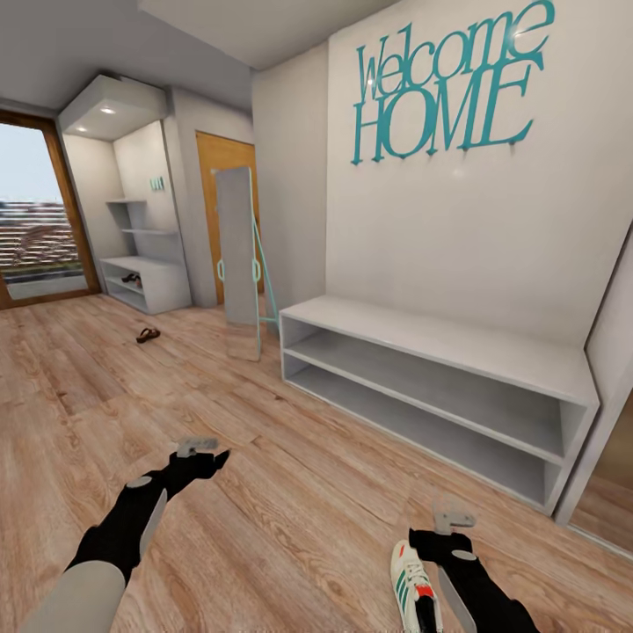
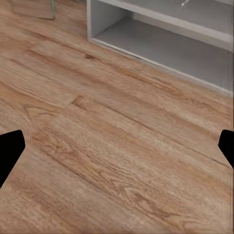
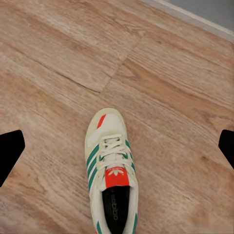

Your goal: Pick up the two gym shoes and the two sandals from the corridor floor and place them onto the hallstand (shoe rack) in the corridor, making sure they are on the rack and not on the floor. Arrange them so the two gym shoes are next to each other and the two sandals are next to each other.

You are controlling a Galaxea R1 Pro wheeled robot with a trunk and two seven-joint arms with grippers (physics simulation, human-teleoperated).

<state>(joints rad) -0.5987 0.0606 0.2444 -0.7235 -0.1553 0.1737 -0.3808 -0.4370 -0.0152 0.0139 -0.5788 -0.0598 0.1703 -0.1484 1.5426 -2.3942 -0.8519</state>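
A corridor with wood-plank floor (image 1: 290, 519). Far upper left, the grey hallstand (image 1: 148, 281) holds one sandal (image 1: 132, 279); another sandal (image 1: 148, 334) lies on the floor nearby. Lower left, the left gripper (image 1: 200, 455) hangs spread apart, empty. Lower right, the right gripper (image 1: 450, 527), jaws wide, hovers beside a gym shoe (image 3: 111, 170) on the floor. The shoe looks light and soft-sided; grasping across the heel collar seems firmest.

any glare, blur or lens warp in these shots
Head view: wide-angle warp leans the walls and white bench; a ceiling spot glows above the hallstand; the doorway is washed bright. Left wrist view: floor grain sharp, bench edge soft. Right wrist view: gym shoe crisp, evenly lit, barely any shadow.
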